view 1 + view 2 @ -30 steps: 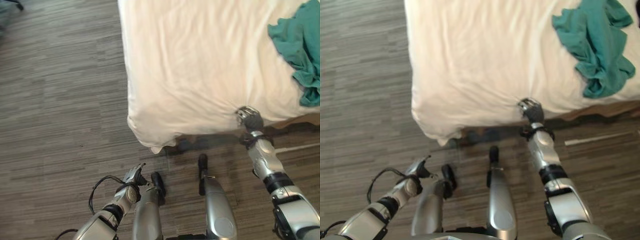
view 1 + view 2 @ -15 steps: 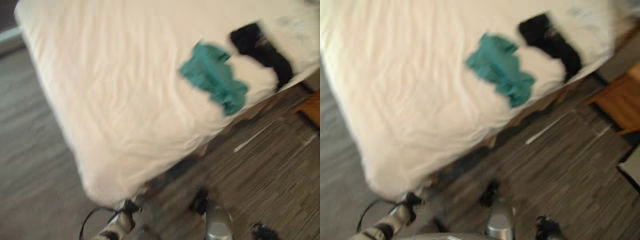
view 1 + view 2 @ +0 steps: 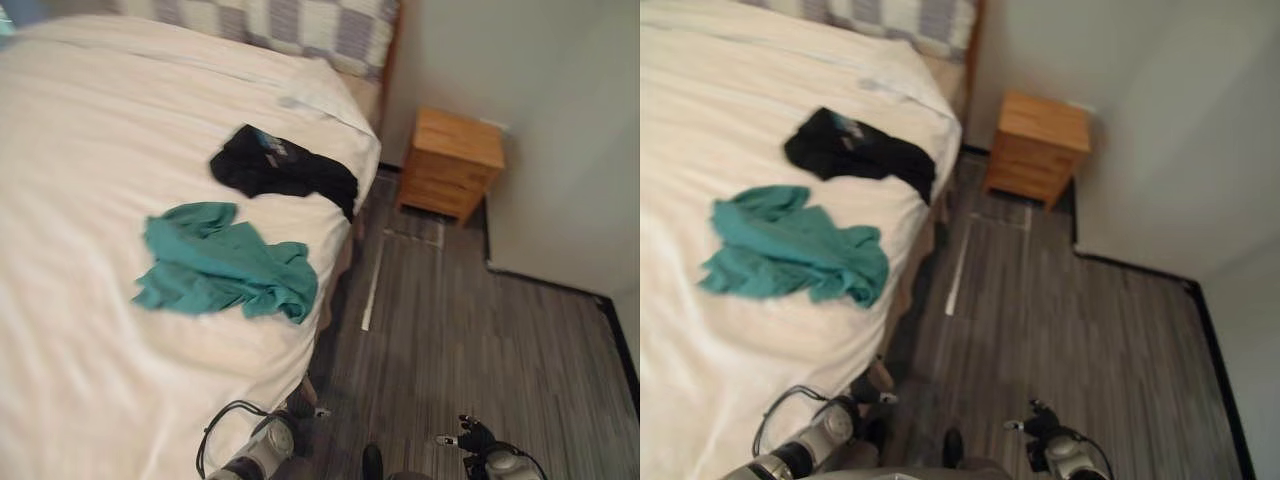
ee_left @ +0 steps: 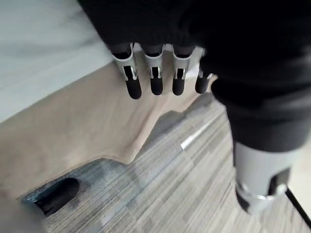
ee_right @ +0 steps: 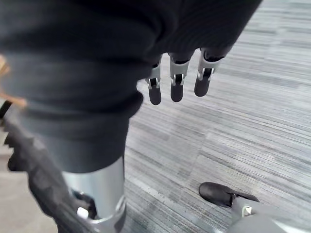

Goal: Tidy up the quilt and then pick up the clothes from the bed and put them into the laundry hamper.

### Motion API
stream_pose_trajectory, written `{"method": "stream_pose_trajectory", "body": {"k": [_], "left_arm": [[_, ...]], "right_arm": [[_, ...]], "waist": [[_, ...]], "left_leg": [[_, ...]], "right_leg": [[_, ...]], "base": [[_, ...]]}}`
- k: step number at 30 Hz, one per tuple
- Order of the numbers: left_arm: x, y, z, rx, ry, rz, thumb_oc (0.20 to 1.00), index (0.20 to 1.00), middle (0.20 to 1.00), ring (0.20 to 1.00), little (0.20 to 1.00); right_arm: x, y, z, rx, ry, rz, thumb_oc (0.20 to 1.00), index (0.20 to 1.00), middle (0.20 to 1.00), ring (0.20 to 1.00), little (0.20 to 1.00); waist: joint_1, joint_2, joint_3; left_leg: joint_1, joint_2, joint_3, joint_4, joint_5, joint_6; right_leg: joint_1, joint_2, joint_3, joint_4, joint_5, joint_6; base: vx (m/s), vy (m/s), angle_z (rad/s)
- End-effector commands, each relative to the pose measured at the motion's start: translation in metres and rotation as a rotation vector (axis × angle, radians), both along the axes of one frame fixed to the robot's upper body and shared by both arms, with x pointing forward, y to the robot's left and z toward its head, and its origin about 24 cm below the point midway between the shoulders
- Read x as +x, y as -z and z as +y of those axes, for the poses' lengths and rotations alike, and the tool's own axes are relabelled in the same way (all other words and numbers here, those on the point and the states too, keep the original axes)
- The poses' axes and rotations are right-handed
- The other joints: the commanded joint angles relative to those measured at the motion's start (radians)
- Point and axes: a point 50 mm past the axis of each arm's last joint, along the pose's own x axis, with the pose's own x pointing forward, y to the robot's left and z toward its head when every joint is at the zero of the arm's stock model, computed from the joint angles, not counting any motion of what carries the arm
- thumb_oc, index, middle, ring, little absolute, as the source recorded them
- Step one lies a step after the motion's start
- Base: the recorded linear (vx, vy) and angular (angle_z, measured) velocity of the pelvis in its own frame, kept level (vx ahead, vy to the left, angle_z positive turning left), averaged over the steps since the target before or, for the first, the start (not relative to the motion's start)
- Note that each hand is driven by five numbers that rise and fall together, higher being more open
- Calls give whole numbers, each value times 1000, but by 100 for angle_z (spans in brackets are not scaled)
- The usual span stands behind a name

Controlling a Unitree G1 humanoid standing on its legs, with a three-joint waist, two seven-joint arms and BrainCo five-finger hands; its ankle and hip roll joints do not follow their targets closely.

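Both hands hang low beside the bed and hold nothing. The left hand (image 4: 160, 73) is just next to the hanging edge of the white quilt (image 3: 80, 130); its fingers (image 4: 133, 85) are straight and relaxed, a little apart, and they point down past the quilt's edge toward the grey wood-pattern floor (image 3: 480, 340). The right hand (image 5: 180, 73) is away from the bed, over the bare floor, and its fingers (image 5: 154, 90) are also straight and loose.

The clothes are well above and beyond the left hand, on top of the quilt. The teal garment (image 3: 220, 265) lies crumpled, nearer to that hand. The black garment (image 3: 280, 170) lies farther, near the bed's edge. A small wooden nightstand (image 3: 450, 160) stands against the wall, far ahead of the right hand.
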Motion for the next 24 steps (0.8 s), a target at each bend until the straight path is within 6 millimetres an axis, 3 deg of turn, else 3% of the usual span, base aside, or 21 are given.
{"method": "stream_pose_trajectory", "body": {"k": [1, 2, 3, 6, 7, 8, 10, 13, 16, 18, 19, 24], "left_arm": [[16, -6, 12, 5, -93, -43, 1000, 1000, 1000, 1000, 1000], [16, -6, 18, 9, -135, -38, 1000, 1000, 1000, 1000, 1000], [14, -6, 28, 29, -168, -27, 1000, 1000, 1000, 1000, 1000], [8, -4, 38, 64, -171, -5, 1000, 1000, 1000, 1000, 1000], [5, -3, 45, 95, -156, 11, 1000, 1000, 1000, 1000, 1000], [-1, -1, 50, 131, -119, 39, 1000, 1000, 1000, 1000, 1000], [-2, 0, 53, 146, -97, 54, 1000, 1000, 1000, 1000, 1000], [-22, 8, 59, 166, -132, 113, 1000, 1000, 1000, 1000, 1000], [-31, 10, 63, 154, -173, 133, 1000, 1000, 1000, 1000, 1000], [-34, 11, 63, 127, -211, 128, 1000, 1000, 1000, 1000, 1000], [-13, 3, 63, -102, -548, 75, 1000, 1000, 1000, 1000, 1000], [-35, 11, 73, -111, -662, 128, 1000, 1000, 1000, 1000, 1000]], "right_arm": [[-1, -4, -25, -86, -39, 7, 1000, 1000, 1000, 1000, 1000], [4, -6, -26, -86, -22, -7, 1000, 1000, 1000, 1000, 1000], [9, -9, -26, -81, -9, -27, 1000, 1000, 1000, 1000, 1000], [10, -9, -30, -83, 24, -32, 1000, 1000, 1000, 1000, 1000], [7, -9, -32, -86, 40, -22, 1000, 1000, 1000, 1000, 1000], [4, -9, -36, -93, 51, -19, 1000, 1000, 1000, 1000, 1000], [-3, -7, -39, -90, 84, -1, 1000, 1000, 1000, 1000, 1000], [-8, -4, -35, -83, 81, 15, 1000, 1000, 1000, 1000, 1000], [-11, -3, -35, -79, 80, 20, 1000, 1000, 1000, 1000, 1000], [-2, -7, -36, -88, 53, -2, 1000, 1000, 1000, 1000, 1000], [-41, 5, -42, -143, 90, 156, 1000, 1000, 1000, 1000, 1000], [-44, 6, -39, -140, 120, 146, 1000, 1000, 1000, 1000, 1000]], "waist": [[48, 58, 20], [45, 69, 34], [13, 104, 46], [-14, 113, 48], [-24, 114, 42], [-45, 110, 23], [-52, 105, 7], [-50, 113, -21], [-43, 111, -26], [-29, 118, -23], [-70, 109, 1], [-83, 107, -4]], "left_leg": [[-12, 17, 14, 32, -36, -66], [9, 34, 54, 24, -36, -59], [43, 74, 65, -3, -23, -59], [74, 72, 63, -22, -25, -57], [76, 70, 58, -25, -30, -61], [77, 59, 47, -36, -39, -68], [83, 50, 35, -34, -54, -63], [115, 63, 58, -37, -63, -78], [113, 66, 49, -15, -53, -93], [104, 70, 37, 3, -29, -110], [129, 88, 230, -94, -13, -101], [142, 93, 212, -94, -27, -112]], "right_leg": [[31, 61, -57, 201, -171, 95], [-52, 19, -128, 360, -99, 157], [-153, -18, -197, 514, -45, 220], [-173, -40, -174, 494, -60, 217], [-162, -49, -160, 420, -84, 192], [-148, -50, -88, 259, -99, 160], [-107, -44, -54, 181, -110, 149], [-71, -45, -63, 137, -96, 142], [-29, -57, -85, 80, -74, 130], [-1, -63, -112, 47, -71, 126], [-89, -132, -303, 219, -35, 180], [-107, -102, -269, 133, -30, 153]], "base": [[145, 11, -119], [187, -9, -113], [163, -15, -75], [110, -15, -14], [206, -122, 1], [176, -117, 5], [184, -95, 20], [135, -95, 1], [40, -104, 0], [9, -117, -2], [0, 0, 0], [236, -99, 15]]}}
